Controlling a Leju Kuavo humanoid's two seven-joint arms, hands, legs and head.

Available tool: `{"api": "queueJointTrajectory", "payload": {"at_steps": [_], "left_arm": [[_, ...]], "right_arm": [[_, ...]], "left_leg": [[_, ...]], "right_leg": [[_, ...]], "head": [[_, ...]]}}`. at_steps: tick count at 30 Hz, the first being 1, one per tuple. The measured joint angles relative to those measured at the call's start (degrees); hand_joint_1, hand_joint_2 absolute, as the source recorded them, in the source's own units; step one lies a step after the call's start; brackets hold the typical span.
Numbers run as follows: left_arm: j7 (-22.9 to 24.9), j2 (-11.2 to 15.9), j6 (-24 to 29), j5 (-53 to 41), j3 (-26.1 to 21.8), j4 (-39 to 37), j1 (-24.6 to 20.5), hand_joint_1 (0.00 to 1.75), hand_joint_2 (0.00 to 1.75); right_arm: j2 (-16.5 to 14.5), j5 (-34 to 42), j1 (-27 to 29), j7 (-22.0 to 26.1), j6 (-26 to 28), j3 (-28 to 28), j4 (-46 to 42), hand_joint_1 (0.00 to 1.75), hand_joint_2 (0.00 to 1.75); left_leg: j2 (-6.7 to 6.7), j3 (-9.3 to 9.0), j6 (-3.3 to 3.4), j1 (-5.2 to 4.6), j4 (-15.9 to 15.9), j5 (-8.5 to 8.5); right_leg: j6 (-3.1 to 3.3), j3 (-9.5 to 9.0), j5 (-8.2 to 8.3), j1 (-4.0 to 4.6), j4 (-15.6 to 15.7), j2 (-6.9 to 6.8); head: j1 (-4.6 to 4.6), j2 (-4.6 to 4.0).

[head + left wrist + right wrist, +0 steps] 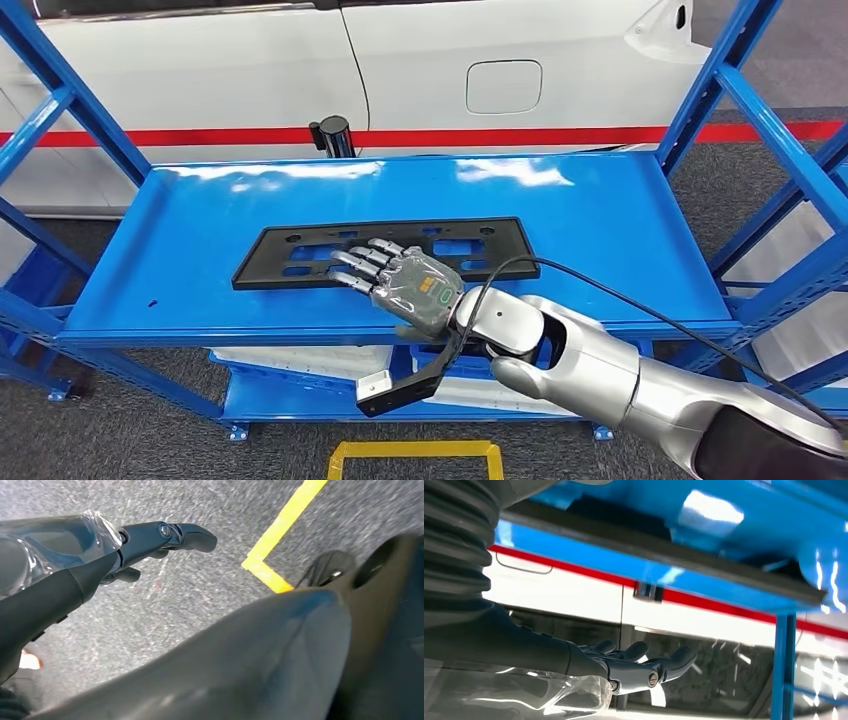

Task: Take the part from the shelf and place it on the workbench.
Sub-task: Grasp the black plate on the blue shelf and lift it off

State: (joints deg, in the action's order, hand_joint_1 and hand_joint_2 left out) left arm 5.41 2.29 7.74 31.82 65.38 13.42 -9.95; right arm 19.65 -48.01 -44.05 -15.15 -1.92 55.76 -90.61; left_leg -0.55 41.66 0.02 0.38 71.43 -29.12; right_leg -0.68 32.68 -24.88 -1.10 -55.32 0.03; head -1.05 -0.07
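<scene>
A flat black rectangular part (300, 255) with several cut-outs lies on the blue shelf (600, 220). My right hand (405, 280) reaches in from the right, palm down and fingers spread straight over the part's near edge, holding nothing. In the right wrist view the fingers (644, 672) stretch out with a gap between them and the part's dark edge (649, 547). My left hand (150, 542) hangs over the grey floor, its fingers loosely extended and empty.
A white car (500, 60) with a red stripe stands right behind the shelf. Blue uprights (720, 90) frame both ends. A lower shelf level (300, 395) carries pale items. A black post (332, 135) rises behind the shelf. Yellow tape (415, 455) marks the floor.
</scene>
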Motion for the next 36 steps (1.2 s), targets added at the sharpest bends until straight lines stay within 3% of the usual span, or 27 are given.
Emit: {"api": "queueJointTrajectory", "payload": {"at_steps": [1, 3, 5, 9, 11, 13, 14, 15, 16, 18, 20, 24, 26, 28, 29, 30, 31, 33, 35, 36], "left_arm": [[0.13, 0.05, -0.03, -0.09, 0.14, 0.0, -0.05, 0.0, 0.0], [0.39, 0.19, -0.1, -0.35, 0.37, 0.0, -0.41, 0.0, 0.0], [0.66, 0.27, -0.27, -0.64, 0.52, 0.0, -0.84, 0.0, 0.0], [1.05, 0.31, -0.8, -1.05, 0.84, 0.0, -1.16, 0.0, 0.0], [1.09, 0.37, -1.02, -1.3, 1.14, 0.0, -1.49, 0.0, 0.0], [1.12, 0.42, -1.21, -1.63, 1.45, 0.0, -1.85, 0.0, 0.0], [1.16, 0.42, -1.33, -1.76, 1.6, 0.0, -1.97, 0.0, 0.0], [1.2, 0.42, -1.46, -1.88, 1.74, 0.0, -2.04, 0.0, 0.0], [1.24, 0.42, -1.6, -1.96, 1.85, 0.0, -2.07, 0.0, 0.0], [1.26, 0.42, -1.83, -2.05, 1.98, 0.0, -2.21, 0.0, 0.0], [1.28, 0.44, -1.95, -2.13, 2.02, 0.0, -2.54, 0.0, 0.0], [1.32, 0.52, -2.1, -2.25, 2.05, 0.01, -2.89, 0.0, 0.0], [1.37, 0.57, -2.13, -2.33, 2.13, 0.02, -3.03, 0.0, 0.0], [1.53, 0.57, -2.18, -2.44, 2.28, 0.01, -3.13, 0.0, 0.0], [1.63, 0.57, -2.22, -2.48, 2.36, 0.01, -3.12, 0.0, 0.0], [1.72, 0.58, -2.26, -2.49, 2.45, 0.0, -3.1, 0.0, 0.0], [1.75, 0.58, -2.29, -2.51, 2.52, 0.0, -3.11, 0.0, 0.0], [1.78, 0.59, -2.3, -2.55, 2.69, 0.01, -3.24, 0.0, 0.0], [1.78, 0.59, -2.3, -2.6, 2.84, 0.01, -3.47, 0.0, 0.0], [1.79, 0.58, -2.3, -2.61, 2.88, 0.01, -3.55, 0.0, 0.0]], "right_arm": [[-0.35, -0.15, -0.37, -0.14, -0.21, 0.25, 0.92, 0.0, 1.75], [-1.23, -0.47, -1.55, -0.44, -0.63, 0.76, 3.08, 0.0, 1.75], [-2.2, -0.64, -2.77, -0.79, -1.13, 1.26, 5.6, 0.0, 1.75], [-3.98, -1.01, -4.84, -2.03, -2.55, 2.24, 10.99, 0.0, 1.75], [-4.68, -1.05, -5.86, -2.51, -3.32, 2.65, 13.77, 0.0, 1.75], [-5.41, -1.09, -6.37, -3.18, -4.29, 3.08, 16.64, 0.0, 1.75], [-5.78, -1.22, -6.47, -3.67, -4.81, 3.34, 18.16, 0.0, 1.75], [-6.14, -1.47, -6.68, -4.27, -5.22, 3.59, 19.63, 0.0, 1.75], [-6.53, -1.8, -7.11, -4.94, -5.62, 3.81, 21.08, 0.0, 1.75], [-7.2, -2.36, -8.32, -6.36, -6.38, 4.11, 23.78, 0.0, 1.75], [-7.87, -2.57, -9.28, -7.62, -7.03, 4.27, 26.13, 0.0, 1.75], [-9.04, -2.6, -10.65, -8.85, -7.48, 4.33, 29.7, 0.0, 1.75], [-9.5, -2.38, -11.34, -10.41, -8.19, 4.32, 31.31, 0.0, 1.75], [-9.69, -1.98, -11.75, -12.28, -8.86, 4.27, 33.11, 0.0, 1.75], [-9.71, -1.81, -11.9, -12.99, -9.0, 4.23, 33.96, 0.0, 1.75], [-9.69, -1.68, -12.08, -13.51, -9.03, 4.18, 34.73, 0.0, 1.75], [-9.67, -1.63, -12.27, -13.83, -9.03, 4.13, 35.39, 0.0, 1.75], [-9.64, -1.57, -12.63, -14.08, -9.05, 3.97, 36.48, 0.03, 1.75], [-9.55, -1.54, -12.81, -14.21, -9.07, 3.8, 37.39, 0.9, 1.75], [-9.51, -1.49, -12.8, -14.37, -9.07, 3.76, 37.79, 1.34, 1.75]], "left_leg": [[0.02, -1.21, 0.1, 0.02, -2.86, 1.72], [0.04, -5.3, 0.5, -0.08, -11.58, 5.54], [0.0, -7.69, 1.03, -0.36, -16.56, 7.08], [-0.06, -8.13, 2.3, -0.4, -17.5, 7.35], [-0.04, -8.4, 2.92, -0.25, -17.85, 7.51], [-0.08, -8.44, 3.24, -0.33, -17.85, 7.44], [-0.14, -8.48, 3.29, -0.36, -17.83, 7.4], [-0.21, -8.54, 3.31, -0.37, -17.8, 7.34], [-0.27, -8.66, 3.26, -0.37, -17.75, 7.26], [-0.34, -8.92, 2.94, -0.45, -17.56, 6.94], [-0.39, -9.01, 2.44, -0.64, -17.36, 6.6], [-0.34, -8.81, 1.37, -0.46, -16.71, 5.85], [-0.22, -6.64, 0.66, -0.2, -11.84, 3.12], [-0.12, -2.79, 0.03, 0.05, -3.44, -0.48], [-0.08, -1.33, -0.13, 0.15, -0.42, -1.36], [-0.04, -0.92, -0.2, 0.22, 0.37, -1.18], [-0.01, -1.7, -0.18, 0.29, -1.28, -0.02], [0.06, -6.05, 0.02, 0.38, -9.89, 3.57], [0.09, -9.42, 0.5, 0.12, -16.37, 5.59], [0.09, -9.92, 0.82, -0.06, -17.36, 5.73]], "right_leg": [[-0.05, -0.07, -0.05, -0.01, 0.0, 0.03], [-0.31, -0.22, -0.23, 0.11, -0.04, 0.11], [-0.74, -0.27, -0.38, 0.33, -0.02, 0.16], [-1.74, -0.04, -1.24, 0.26, -0.71, 0.16], [-1.94, 2.4, -4.1, 0.2, -5.95, 0.17], [-2.05, 6.54, -7.2, 0.23, -13.97, 0.17], [-2.09, 8.03, -7.58, 0.23, -16.44, 0.17], [-2.11, 8.47, -6.83, 0.22, -16.69, 0.17], [-2.08, 7.74, -5.06, 0.19, -14.54, 0.16], [-1.94, 3.99, -0.89, 0.16, -6.24, 0.1], [-1.59, 1.47, 0.88, 0.27, -0.85, 0.12], [-0.51, 0.98, 1.01, 0.36, 0.07, 0.22], [-0.03, 0.86, 1.13, 0.1, 0.21, 0.17], [0.15, 0.84, 1.12, 0.08, 0.2, 0.17], [0.15, 0.81, 1.12, 0.08, 0.2, 0.19], [0.14, 0.76, 1.11, 0.08, 0.19, 0.21], [0.12, 0.67, 1.1, 0.07, 0.19, 0.24], [-0.05, 0.43, 1.04, 0.09, 0.19, 0.27], [-0.51, 0.27, 0.94, 0.3, 0.23, 0.34], [-0.81, 0.21, 0.95, 0.37, 0.31, 0.37]], "head": [[0.0, 0.0], [0.01, 0.0], [-0.05, 0.0], [-0.13, 0.0], [-0.2, 0.0], [-0.23, 0.0], [-0.23, 0.0], [-0.24, 0.0], [-0.23, 0.0], [-0.23, 0.0], [-0.2, 0.0], [-0.15, 0.0], [-0.1, 0.0], [-0.07, 0.0], [-0.07, 0.0], [-0.07, 0.0], [-0.07, 0.0], [-0.07, 0.0], [-0.11, 0.0], [-0.15, 0.0]]}}
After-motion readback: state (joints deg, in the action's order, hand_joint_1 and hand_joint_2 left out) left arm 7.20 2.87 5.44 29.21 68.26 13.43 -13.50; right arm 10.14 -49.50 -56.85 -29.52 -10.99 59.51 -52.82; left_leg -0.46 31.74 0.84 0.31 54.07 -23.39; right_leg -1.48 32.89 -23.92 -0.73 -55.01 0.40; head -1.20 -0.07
